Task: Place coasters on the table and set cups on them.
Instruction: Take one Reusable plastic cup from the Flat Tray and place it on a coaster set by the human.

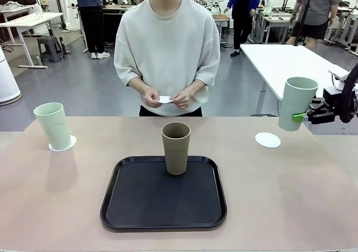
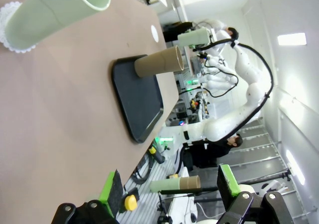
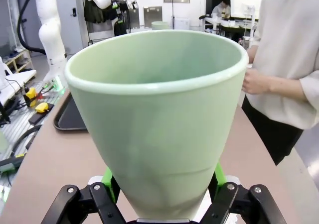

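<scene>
pale green cup (image 1: 296, 98) in right gripper (image 1: 296, 117)

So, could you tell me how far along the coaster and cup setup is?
Done: one pale green cup stands on its coaster at the left. In hand: the right end effector holds the second green cup in the air near the bare right coaster. Remaining: the brown cup is on the tray; the person holds the third coaster.
</scene>
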